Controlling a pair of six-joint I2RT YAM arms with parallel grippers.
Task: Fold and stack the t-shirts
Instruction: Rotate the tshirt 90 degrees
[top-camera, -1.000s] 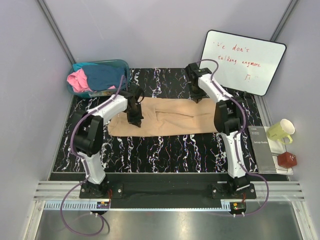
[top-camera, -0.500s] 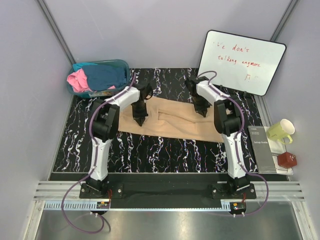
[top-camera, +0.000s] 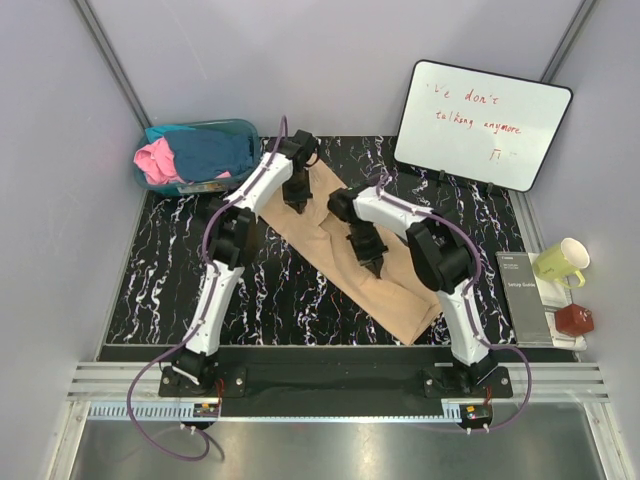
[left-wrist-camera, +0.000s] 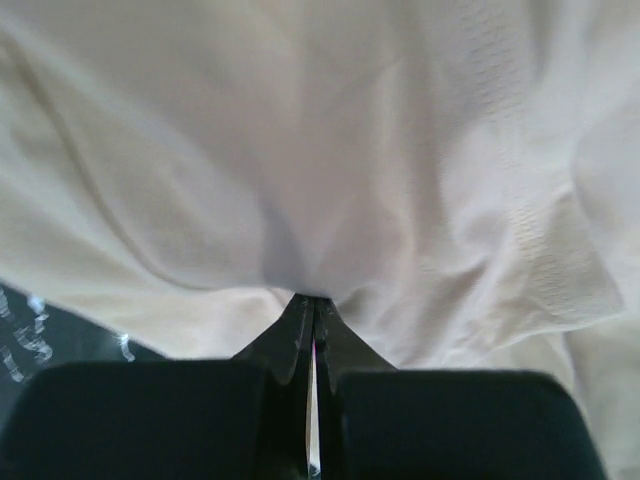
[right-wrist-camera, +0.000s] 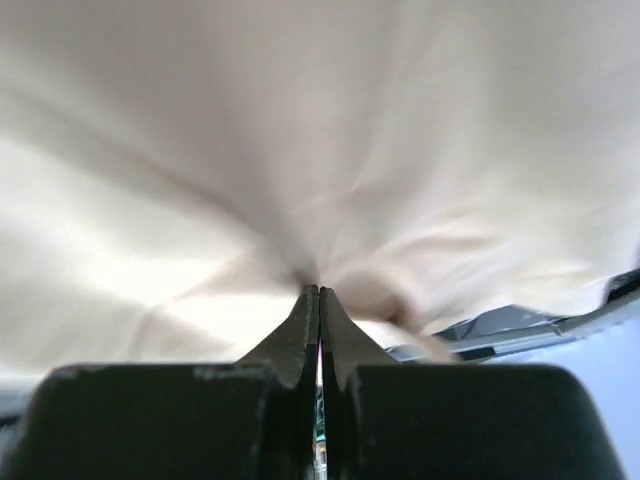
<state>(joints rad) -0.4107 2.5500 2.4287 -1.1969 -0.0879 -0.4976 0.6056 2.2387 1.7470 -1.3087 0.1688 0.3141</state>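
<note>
The tan-beige t-shirt (top-camera: 330, 235) lies as a long folded strip, slanting from the table's back middle down to the front right. My left gripper (top-camera: 298, 203) is shut on its far end; the cloth (left-wrist-camera: 330, 160) bunches at the closed tips. My right gripper (top-camera: 371, 267) is shut on the strip's middle, and the cloth (right-wrist-camera: 300, 150) fills that view. A pink t-shirt (top-camera: 158, 160) and a dark teal-blue t-shirt (top-camera: 208, 150) lie heaped in the tub at the back left.
A see-through teal tub (top-camera: 240, 128) stands at the back left corner. A whiteboard (top-camera: 482, 122) leans at the back right. A yellow mug (top-camera: 560, 262), a grey booklet (top-camera: 525, 296) and a red block (top-camera: 573, 320) sit along the right edge.
Both grippers have swung the shirt round. It lay crosswise, left to right; now it slants from back middle to front right. The left gripper moved back, the right one forward and left.
</note>
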